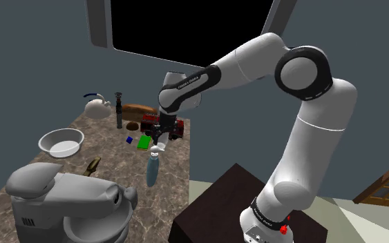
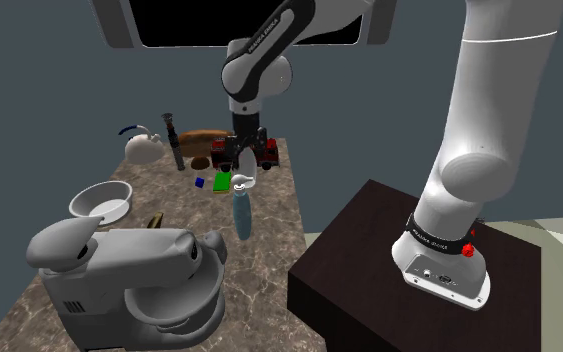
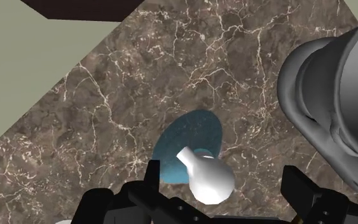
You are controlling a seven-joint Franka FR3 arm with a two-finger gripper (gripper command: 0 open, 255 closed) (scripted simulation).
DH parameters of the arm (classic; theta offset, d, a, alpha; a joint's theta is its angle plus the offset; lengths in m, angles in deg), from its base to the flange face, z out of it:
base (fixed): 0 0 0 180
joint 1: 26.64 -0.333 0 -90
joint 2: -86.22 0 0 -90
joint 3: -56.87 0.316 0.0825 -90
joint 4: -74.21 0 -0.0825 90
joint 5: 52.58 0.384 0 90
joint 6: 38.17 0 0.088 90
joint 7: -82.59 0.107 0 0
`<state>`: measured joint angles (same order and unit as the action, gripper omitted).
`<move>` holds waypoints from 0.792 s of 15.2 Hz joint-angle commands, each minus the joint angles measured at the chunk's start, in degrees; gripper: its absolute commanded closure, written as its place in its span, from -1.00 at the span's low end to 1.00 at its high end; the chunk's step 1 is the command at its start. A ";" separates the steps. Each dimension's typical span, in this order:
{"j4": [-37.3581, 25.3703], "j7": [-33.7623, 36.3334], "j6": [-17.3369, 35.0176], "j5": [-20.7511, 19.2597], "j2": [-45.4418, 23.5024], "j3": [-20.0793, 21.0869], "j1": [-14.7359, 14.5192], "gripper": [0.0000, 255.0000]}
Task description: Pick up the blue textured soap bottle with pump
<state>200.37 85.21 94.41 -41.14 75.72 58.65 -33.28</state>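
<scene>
Blue soap bottle (image 1: 152,172) upright on marble counter (image 1: 117,155), end effector (image 1: 160,138) just above, fingers apart

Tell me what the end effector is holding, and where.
Nothing. The end effector is open, fingers either side of the blue soap bottle's white pump, not touching.

Light is soft and fairly dim; the arm (image 1: 310,131) shades from bright upper faces to grey undersides; the mixer (image 1: 68,200) carries a dull sheen; walls (image 1: 34,41) look dark.
</scene>
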 commanded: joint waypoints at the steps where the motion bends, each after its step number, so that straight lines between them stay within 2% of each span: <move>1: -3.06 -0.15 1.40 0.38 -4.52 0.14 -0.06 -1.00; 4: -8.50 0.23 2.73 0.74 -11.33 0.49 -0.41 -1.00; 12: -8.49 -0.80 7.20 1.40 -15.84 0.78 -0.33 -1.00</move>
<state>192.17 84.45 101.04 -39.80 60.71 59.37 -33.56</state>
